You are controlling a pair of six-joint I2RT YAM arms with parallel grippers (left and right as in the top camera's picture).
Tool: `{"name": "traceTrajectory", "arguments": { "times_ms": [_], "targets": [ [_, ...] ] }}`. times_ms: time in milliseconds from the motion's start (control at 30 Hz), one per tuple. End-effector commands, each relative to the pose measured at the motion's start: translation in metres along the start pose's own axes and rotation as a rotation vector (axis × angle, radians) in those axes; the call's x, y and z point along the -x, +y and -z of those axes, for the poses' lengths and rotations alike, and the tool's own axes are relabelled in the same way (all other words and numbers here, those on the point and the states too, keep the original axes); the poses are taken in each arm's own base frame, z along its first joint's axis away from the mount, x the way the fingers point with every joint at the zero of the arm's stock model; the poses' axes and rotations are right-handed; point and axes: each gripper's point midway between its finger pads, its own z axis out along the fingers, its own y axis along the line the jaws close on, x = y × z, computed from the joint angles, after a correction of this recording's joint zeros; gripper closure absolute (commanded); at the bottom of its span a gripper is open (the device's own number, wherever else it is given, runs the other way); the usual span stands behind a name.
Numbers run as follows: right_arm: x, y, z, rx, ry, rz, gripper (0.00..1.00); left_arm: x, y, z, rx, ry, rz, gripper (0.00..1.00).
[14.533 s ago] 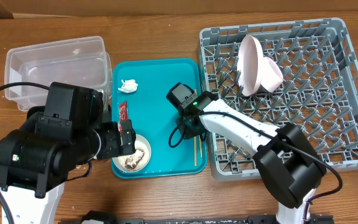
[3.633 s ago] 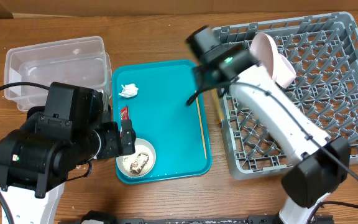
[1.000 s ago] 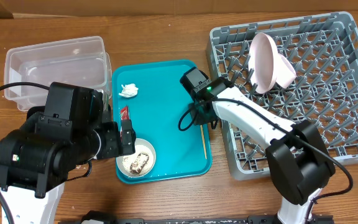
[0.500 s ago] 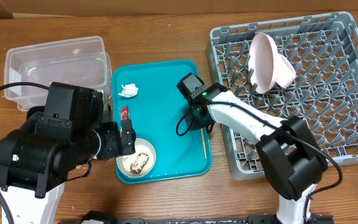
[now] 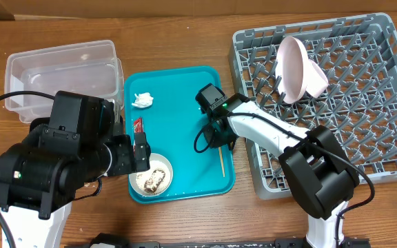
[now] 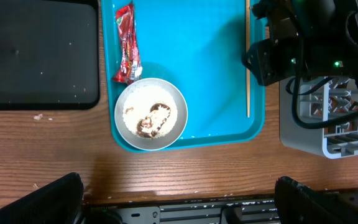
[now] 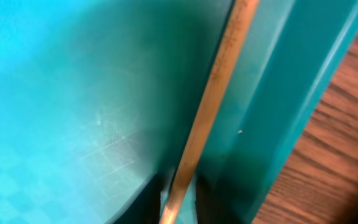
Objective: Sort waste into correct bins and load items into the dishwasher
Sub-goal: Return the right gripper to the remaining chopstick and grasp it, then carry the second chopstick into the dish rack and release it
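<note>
A: What's on the left?

B: The tub sits upper left in the overhead view, and the black tray is upper left in the left wrist view. The left gripper hovers there with its fingers spread wide, holding nothing.

A: And the waste?

B: It's all on the teal tray. The tissue is near its top left corner. The wrapper lies below that, its lower end at the rim of the bowl, which holds the scraps.

A: So what's the step in hand?

B: The chopstick, I'd judge. It lies along the tray's right wall. The right gripper is down on its middle, a finger close on each side. I cannot tell whether they have pinched it.

A: How to do it well?

B: Close square across the stick, clear of the wall, or it may roll or wedge. Lift straight up past the rim and keep it level. Then carry it right to the rack, where the plate stands upright near the top.
</note>
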Motion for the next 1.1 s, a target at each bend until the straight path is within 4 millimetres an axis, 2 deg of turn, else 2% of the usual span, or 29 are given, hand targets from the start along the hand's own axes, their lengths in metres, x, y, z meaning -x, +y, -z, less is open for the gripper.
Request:
{"name": "traceTrajectory", "arguments": {
  "times_ms": [0,200,367,500,700,800,867,967,1067],
  "targets": [
    [-0.007,0.011,-0.008,0.029,0.026,0.031,0.96,0.003,0.000,0.003,0.007,-0.016,-0.020,0.00],
    [-0.003,0.007,-0.005,0.004,0.018,0.031,0.96,0.003,0.000,0.003,0.007,-0.016,-0.020,0.00],
    [0.008,0.010,0.008,0.007,-0.001,0.032,0.96,0.003,0.000,0.003,0.007,-0.016,-0.020,0.00],
    [0.024,0.012,0.038,0.001,-0.049,0.032,0.96,0.003,0.000,0.003,0.007,-0.016,-0.020,0.00],
    [0.056,0.007,0.114,0.032,-0.204,0.002,0.96,0.003,0.000,0.003,0.007,-0.016,-0.020,0.00],
    [0.069,-0.010,0.150,0.032,-0.293,-0.039,0.96,0.003,0.000,0.003,0.007,-0.016,-0.020,0.00],
    [0.076,-0.035,0.167,-0.015,-0.346,-0.086,0.96,0.003,0.000,0.003,0.007,-0.016,-0.020,0.00],
    [0.079,-0.074,0.172,-0.088,-0.364,-0.150,0.96,0.003,0.000,0.003,0.007,-0.016,-0.020,0.00],
    [0.079,-0.102,0.166,-0.112,-0.346,-0.140,0.96,0.003,0.000,0.003,0.007,-0.016,-0.020,0.00]
  ]
}}
